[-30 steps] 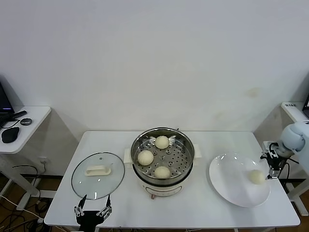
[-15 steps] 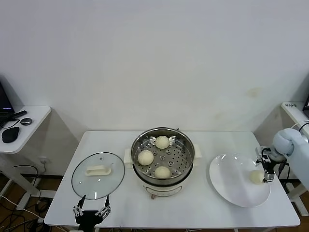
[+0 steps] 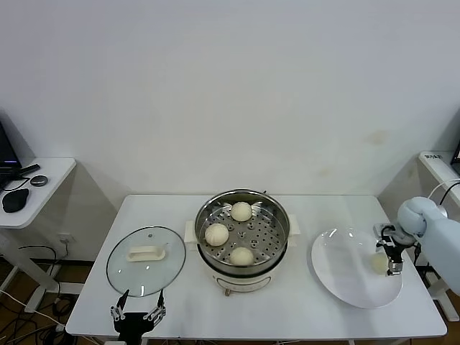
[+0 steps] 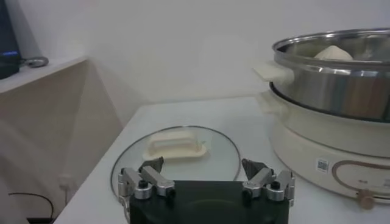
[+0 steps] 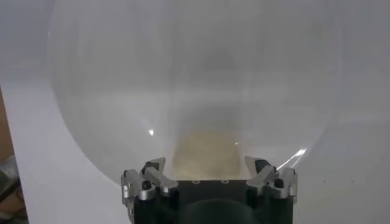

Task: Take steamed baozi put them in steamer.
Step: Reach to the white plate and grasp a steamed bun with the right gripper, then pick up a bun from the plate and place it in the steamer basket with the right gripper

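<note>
White wall behind, white table (image 3: pixel 302 316) in front. Steamer (image 3: pixel 243 233) sits mid-table with three buns already on its tray; glass lid (image 3: pixel 146 260) lies flat beside it, just ahead of the left fingers. White plate (image 3: pixel 345 277) is on the right side of the table.

Last bun (image 3: pixel 379 262) is on the plate, right under the right gripper (image 3: pixel 392 250). In the right wrist view the bun (image 5: pixel 204 152) sits between the two spread fingers (image 5: pixel 145 176), not yet touched as far as I can tell. Fingers wide apart, nothing held.

Left gripper (image 3: pixel 138 311) parked at the near table edge, fingers wide, empty.

Handling guess: bun is light and soft, dents easily, smooth skin may slip or stick. Take it across the middle, at the widest part, with a gentle squeeze only.

Versus a second ago: right gripper has come down lower over the bun. Bun, plate, steamer and left arm are unchanged.
</note>
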